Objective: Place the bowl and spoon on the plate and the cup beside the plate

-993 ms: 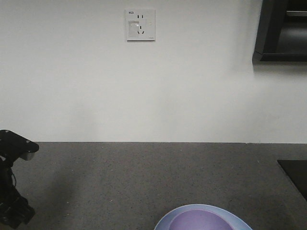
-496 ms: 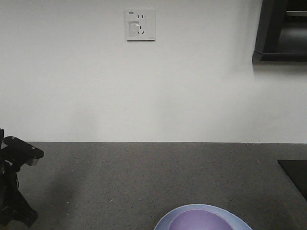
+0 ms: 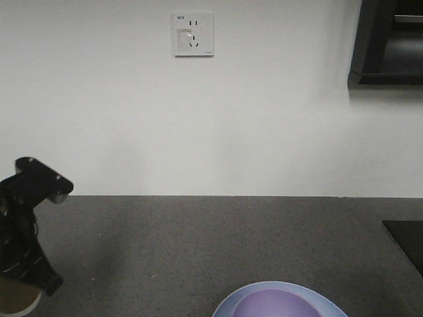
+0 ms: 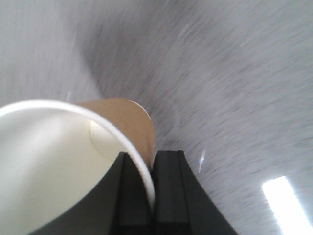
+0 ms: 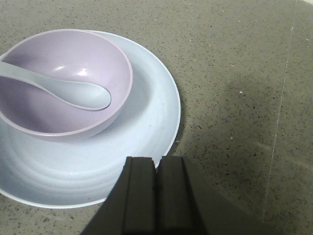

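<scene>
Left gripper [image 4: 149, 196]: I pinch the cup [image 4: 73, 166] by its rim wall.
Right gripper [image 5: 156, 196]: clenched, empty.
Care: I should carry it level and set it beside the plate [image 5: 146, 127], not touching.

The only lettering I can find is a tiny dark mark at the top left corner of the white wall socket [image 3: 193, 34], high on the far wall, and it is too small for me to read. My cup [image 4: 58, 161], the bowl [image 5: 68, 88], the spoon [image 5: 73, 90] and the plate [image 5: 146, 132] carry no print, label or number that I can see.
</scene>
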{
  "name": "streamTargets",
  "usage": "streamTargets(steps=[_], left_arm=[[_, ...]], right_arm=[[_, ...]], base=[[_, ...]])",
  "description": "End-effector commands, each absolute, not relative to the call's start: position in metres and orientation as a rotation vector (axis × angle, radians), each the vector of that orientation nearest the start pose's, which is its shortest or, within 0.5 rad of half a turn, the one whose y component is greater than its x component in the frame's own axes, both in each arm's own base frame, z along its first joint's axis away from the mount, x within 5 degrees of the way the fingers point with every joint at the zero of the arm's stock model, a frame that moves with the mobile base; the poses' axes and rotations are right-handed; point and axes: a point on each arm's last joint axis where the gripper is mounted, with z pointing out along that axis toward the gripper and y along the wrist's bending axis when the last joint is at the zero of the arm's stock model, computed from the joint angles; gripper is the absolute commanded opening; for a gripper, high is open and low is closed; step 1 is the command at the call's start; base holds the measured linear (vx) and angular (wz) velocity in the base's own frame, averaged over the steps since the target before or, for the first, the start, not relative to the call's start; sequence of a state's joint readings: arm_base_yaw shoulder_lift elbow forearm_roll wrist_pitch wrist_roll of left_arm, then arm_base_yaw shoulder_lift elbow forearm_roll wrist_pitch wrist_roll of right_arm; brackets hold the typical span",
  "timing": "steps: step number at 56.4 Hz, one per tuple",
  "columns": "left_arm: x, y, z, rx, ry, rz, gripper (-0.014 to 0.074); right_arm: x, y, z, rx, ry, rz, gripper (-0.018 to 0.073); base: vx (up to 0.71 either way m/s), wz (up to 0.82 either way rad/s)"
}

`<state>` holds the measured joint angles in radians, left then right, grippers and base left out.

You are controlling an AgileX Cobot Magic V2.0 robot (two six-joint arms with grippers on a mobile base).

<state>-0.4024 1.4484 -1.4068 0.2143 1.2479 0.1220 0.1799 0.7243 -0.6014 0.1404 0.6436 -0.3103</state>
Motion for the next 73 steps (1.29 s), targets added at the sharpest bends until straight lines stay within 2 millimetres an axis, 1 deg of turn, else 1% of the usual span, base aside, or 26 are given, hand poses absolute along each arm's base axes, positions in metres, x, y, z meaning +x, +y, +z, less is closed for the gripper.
streamTargets(steps=[1, 3, 6, 13, 24, 30, 37, 52, 61, 66, 73], left_arm=[[0.256, -0.112, 0.395, 0.788, 2.488, 0.120, -0.0003], [0.254, -0.119, 0.399, 0.806, 2.467, 0.094, -0.0003], [0.250, -0.134, 0.405, 0.850, 2.438, 0.034, -0.0001], [0.243, -0.166, 0.409, 0.964, 2.386, -0.021, 0.0000], [0.242, -0.215, 0.396, 1.119, 2.364, -0.063, 0.0000], [0.246, -0.231, 0.386, 1.168, 2.370, -0.056, 0.0000], [0.252, -0.242, 0.376, 1.189, 2.394, -0.057, 0.0000], [0.262, -0.256, 0.349, 1.225, 2.464, -0.071, 0.0000], [0.264, -0.261, 0.342, 1.233, 2.485, -0.088, 0.0004], [0.265, -0.262, 0.341, 1.231, 2.481, -0.090, 0.0010], [0.266, -0.263, 0.341, 1.225, 2.466, -0.098, 0.0065]], right_arm=[[0.137, 0.032, 0.311, -0.437, 2.087, 0.068, -0.0008], [0.137, 0.032, 0.311, -0.437, 2.086, 0.068, -0.0008], [0.137, 0.032, 0.311, -0.436, 2.085, 0.068, -0.0008], [0.137, 0.032, 0.311, -0.436, 2.085, 0.068, -0.0008], [0.137, 0.032, 0.311, -0.436, 2.085, 0.068, -0.0008], [0.137, 0.032, 0.311, -0.437, 2.087, 0.068, -0.0008], [0.137, 0.032, 0.311, -0.439, 2.092, 0.069, -0.0008], [0.137, 0.032, 0.311, -0.439, 2.092, 0.069, -0.0008], [0.137, 0.031, 0.311, -0.439, 2.092, 0.068, -0.0008], [0.137, 0.031, 0.311, -0.439, 2.091, 0.068, -0.0008], [0.137, 0.031, 0.311, -0.440, 2.091, 0.068, -0.0008]], base=[[0.00, 0.00], [0.00, 0.00], [0.00, 0.00], [0.00, 0.00], [0.00, 0.00], [0.00, 0.00], [0.00, 0.00], [0.00, 0.00], [0.00, 0.00], [0.00, 0.00], [0.00, 0.00]])
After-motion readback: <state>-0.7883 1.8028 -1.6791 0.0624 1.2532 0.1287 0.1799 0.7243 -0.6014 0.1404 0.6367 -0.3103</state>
